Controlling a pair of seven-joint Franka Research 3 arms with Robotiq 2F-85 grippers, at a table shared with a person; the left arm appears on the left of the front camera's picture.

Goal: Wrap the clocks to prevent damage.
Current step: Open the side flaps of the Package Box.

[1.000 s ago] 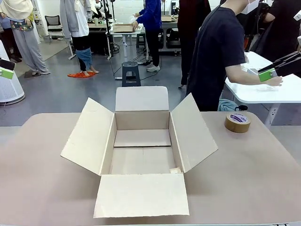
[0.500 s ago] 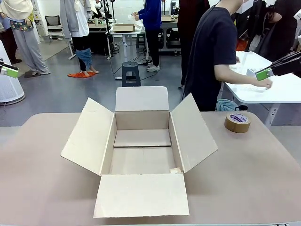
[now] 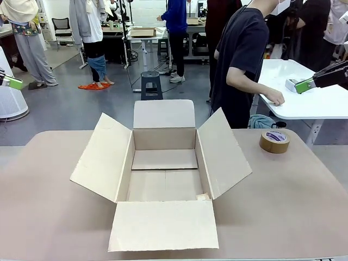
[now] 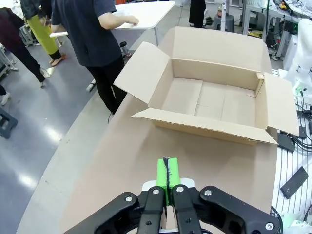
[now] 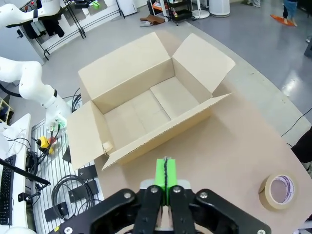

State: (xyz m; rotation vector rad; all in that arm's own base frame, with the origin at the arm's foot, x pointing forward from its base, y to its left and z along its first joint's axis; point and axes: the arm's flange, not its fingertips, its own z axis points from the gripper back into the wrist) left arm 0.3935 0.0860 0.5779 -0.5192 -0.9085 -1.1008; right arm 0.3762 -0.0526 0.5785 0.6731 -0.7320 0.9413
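Person's hand slid along white table, arms up high over box, left gripper and right gripper squeezed shut, holding nothing

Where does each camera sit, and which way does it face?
Front view: fixed on the robot's side of the table, looking across the box at the person; left gripper and right gripper tips show at the sides.
Left wrist view: on the left arm, looking down the shut left gripper at the box and person.
Right wrist view: on the right arm, looking down the shut right gripper at the box and tape roll.
Shared: every view shows the box.
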